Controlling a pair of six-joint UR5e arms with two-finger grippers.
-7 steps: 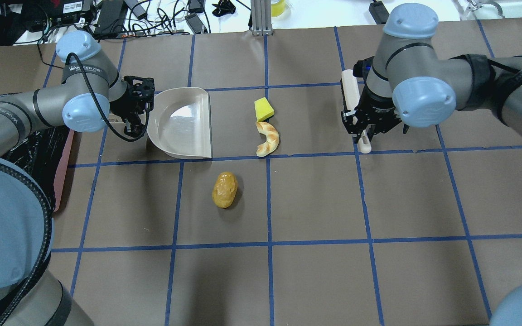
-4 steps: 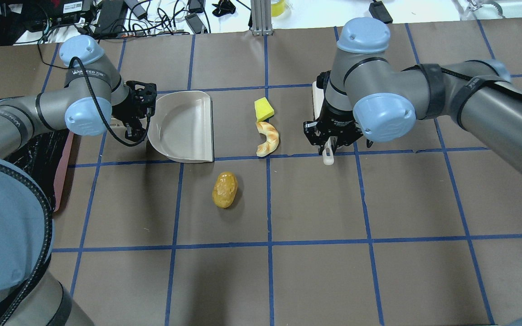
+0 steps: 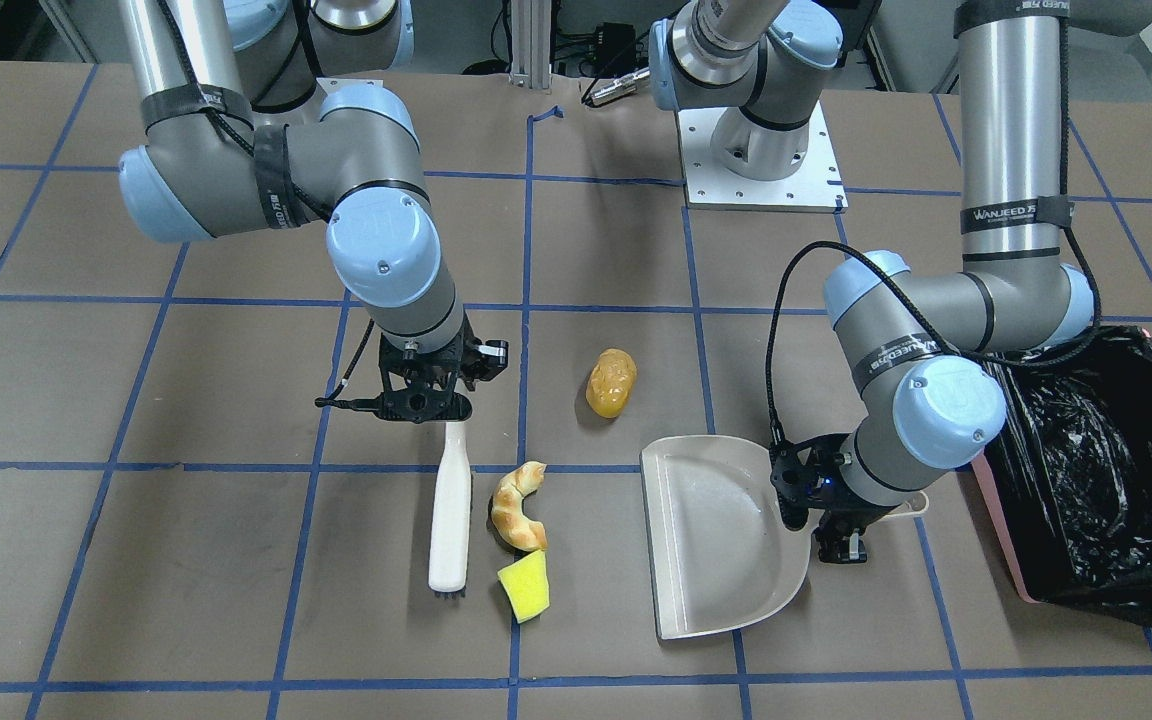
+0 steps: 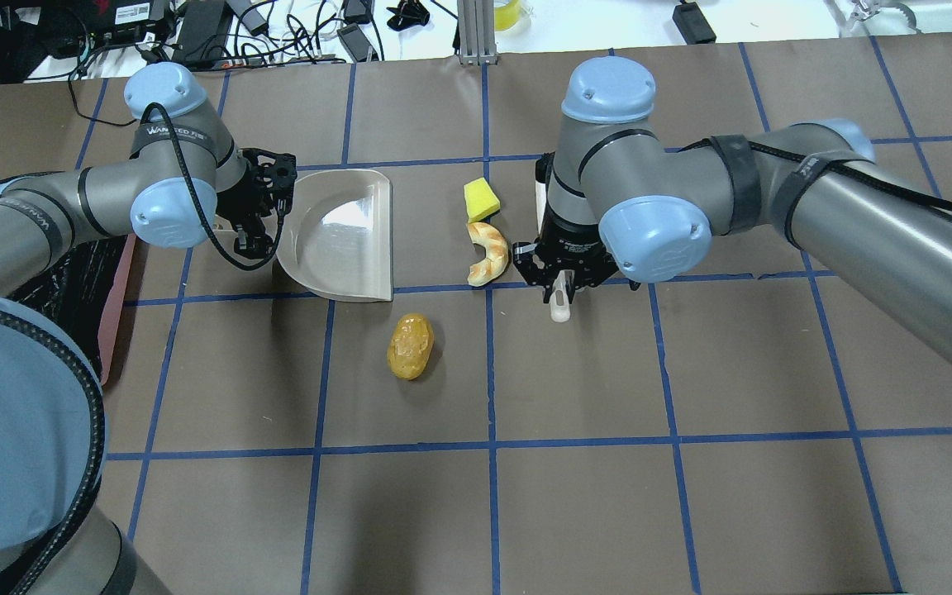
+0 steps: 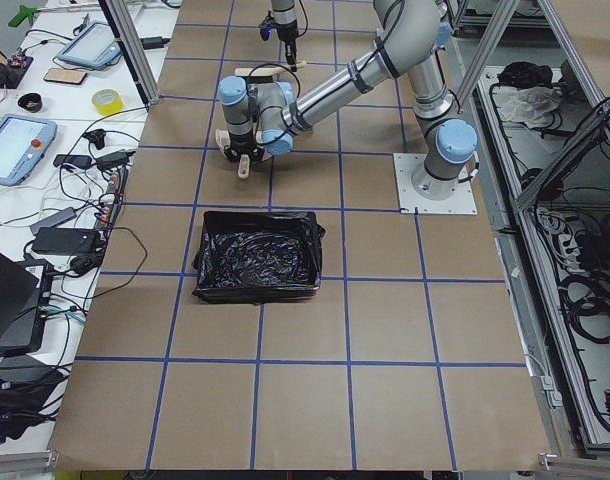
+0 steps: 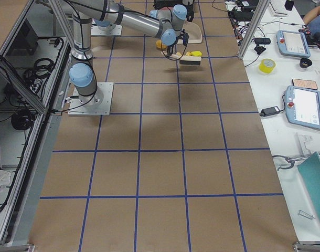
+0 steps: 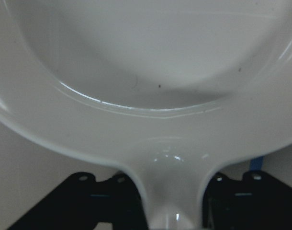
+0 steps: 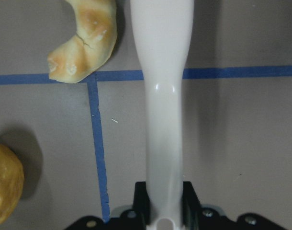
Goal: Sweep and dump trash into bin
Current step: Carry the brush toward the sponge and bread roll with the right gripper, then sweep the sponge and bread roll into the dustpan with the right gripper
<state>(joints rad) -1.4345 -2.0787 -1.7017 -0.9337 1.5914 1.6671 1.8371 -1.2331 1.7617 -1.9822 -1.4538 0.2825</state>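
The tan croissant (image 4: 488,252) and the yellow sponge wedge (image 4: 482,199) lie between the beige dustpan (image 4: 340,235) and the white brush (image 3: 450,520). The golden potato (image 4: 411,345) lies apart, nearer the robot. My right gripper (image 4: 560,281) is shut on the brush handle (image 8: 162,96); the brush lies just right of the croissant (image 8: 84,40). My left gripper (image 4: 265,216) is shut on the dustpan's handle (image 7: 172,191), and the pan's open edge faces the trash. The pink bin with its black bag (image 3: 1086,460) stands beyond the left arm.
Brown table with a grid of blue tape (image 4: 491,446). Cables and devices (image 4: 195,29) lie along the far edge. The arm base plate (image 3: 761,160) sits mid-table on the robot's side.
My right arm has carried the brush leftward, from well right of the trash to right beside the croissant. My left gripper has shifted the dustpan slightly to the right.
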